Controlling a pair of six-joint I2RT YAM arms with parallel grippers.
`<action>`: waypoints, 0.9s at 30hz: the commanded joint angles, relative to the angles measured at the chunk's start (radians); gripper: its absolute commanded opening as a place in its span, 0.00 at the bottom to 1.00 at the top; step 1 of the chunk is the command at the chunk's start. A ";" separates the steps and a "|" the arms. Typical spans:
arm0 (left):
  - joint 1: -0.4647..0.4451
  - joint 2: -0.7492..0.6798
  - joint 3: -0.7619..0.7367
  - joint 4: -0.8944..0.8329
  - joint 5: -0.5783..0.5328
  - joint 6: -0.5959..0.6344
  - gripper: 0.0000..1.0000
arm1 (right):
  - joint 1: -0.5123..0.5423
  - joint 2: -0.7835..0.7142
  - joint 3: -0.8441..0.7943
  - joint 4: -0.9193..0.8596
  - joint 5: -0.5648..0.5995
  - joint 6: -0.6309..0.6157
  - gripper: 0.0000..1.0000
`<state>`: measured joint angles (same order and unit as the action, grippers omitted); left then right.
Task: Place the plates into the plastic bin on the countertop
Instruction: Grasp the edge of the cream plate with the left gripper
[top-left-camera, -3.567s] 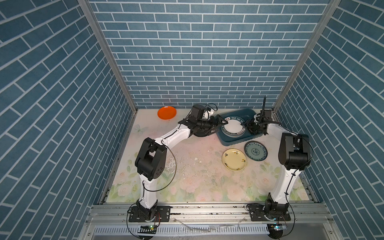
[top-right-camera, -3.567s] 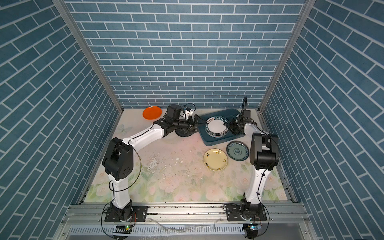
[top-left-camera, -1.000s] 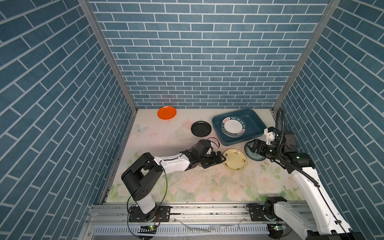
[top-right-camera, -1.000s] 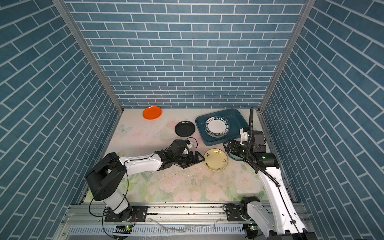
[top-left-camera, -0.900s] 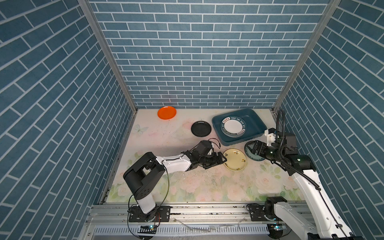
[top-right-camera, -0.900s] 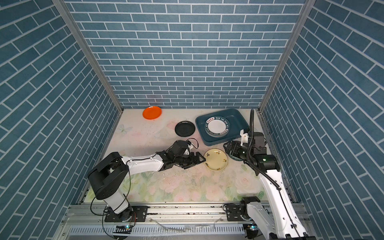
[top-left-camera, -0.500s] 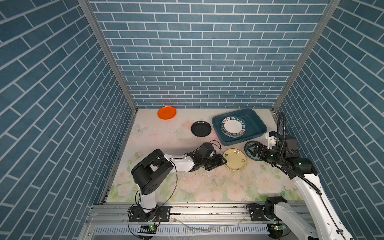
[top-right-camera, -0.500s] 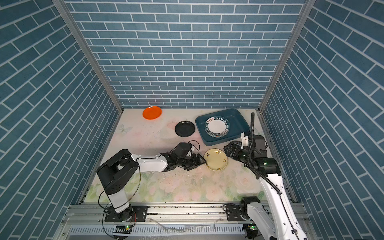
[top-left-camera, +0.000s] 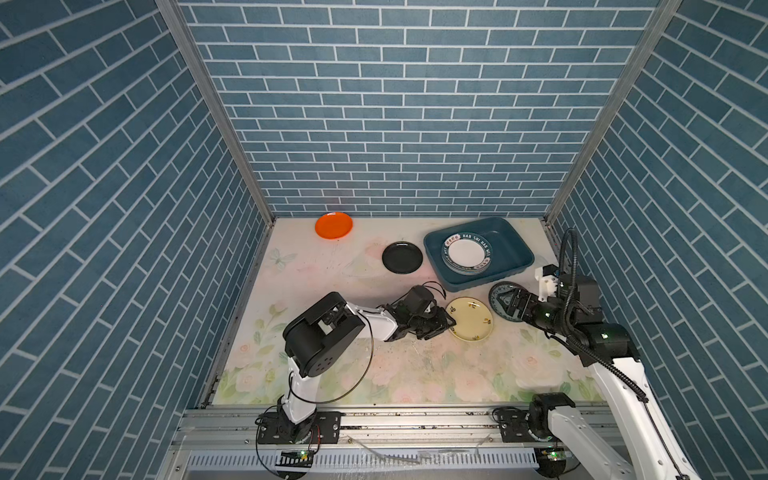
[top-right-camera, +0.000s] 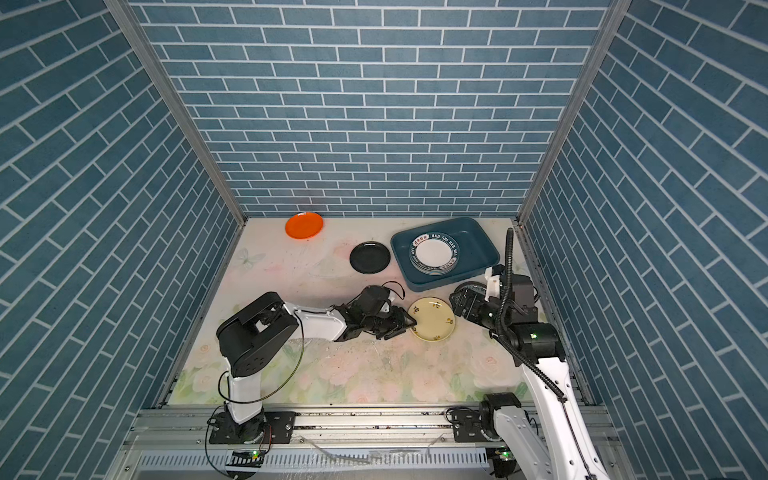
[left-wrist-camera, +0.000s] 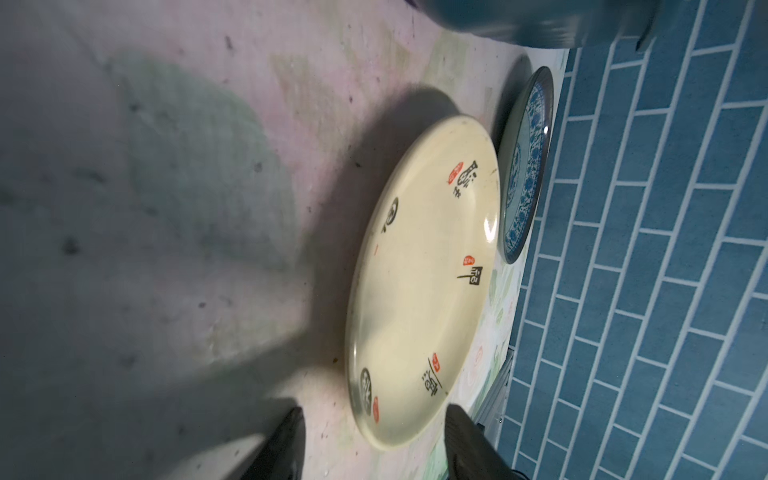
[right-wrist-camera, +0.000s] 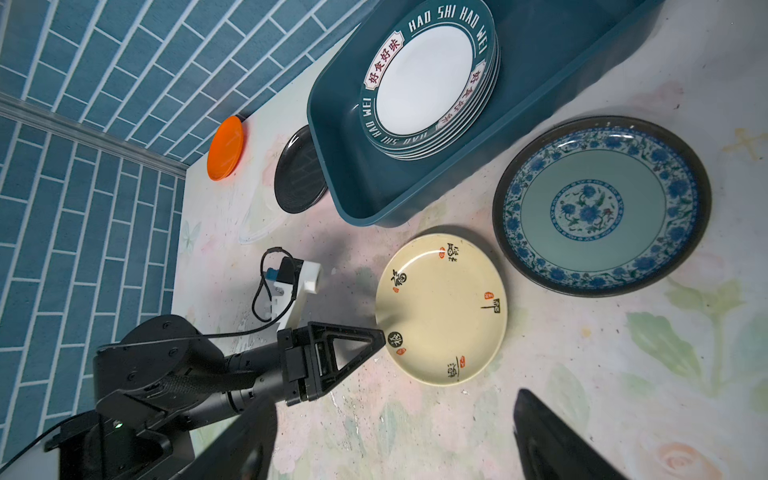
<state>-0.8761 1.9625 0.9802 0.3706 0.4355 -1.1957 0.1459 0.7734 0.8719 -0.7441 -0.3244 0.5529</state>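
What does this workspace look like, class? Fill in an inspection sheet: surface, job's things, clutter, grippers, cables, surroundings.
Surface: countertop floral, scuffed, speckled.
Job's things: bin holds stacked lettered plates; orange plate, black plate, yellow plate and patterned plate lie outside it.
Clutter: nothing seen.
Grippers: left gripper astride yellow plate's rim, not yet closed; right gripper open, empty, by patterned plate.
Cables: looped cable on left arm; ribbed hose on right arm.
Surroundings: blue brick walls; metal rail in front.

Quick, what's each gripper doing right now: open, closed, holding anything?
Left gripper: open, jaws astride the rim of the pale yellow plate, not clamped on it yet.
Right gripper: open, empty, near the patterned teal plate.
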 joint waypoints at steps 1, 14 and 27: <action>-0.004 0.038 0.023 -0.047 -0.011 -0.005 0.47 | 0.004 -0.014 -0.007 -0.032 0.027 0.021 0.89; -0.005 0.046 0.024 -0.037 -0.031 -0.045 0.21 | 0.005 0.000 -0.024 -0.028 0.021 0.020 0.89; -0.006 0.002 0.012 -0.030 -0.030 -0.044 0.07 | 0.004 0.013 -0.042 -0.023 0.045 0.045 0.89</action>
<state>-0.8761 1.9919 0.9981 0.3538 0.4110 -1.2461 0.1459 0.7856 0.8169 -0.7521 -0.2993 0.5732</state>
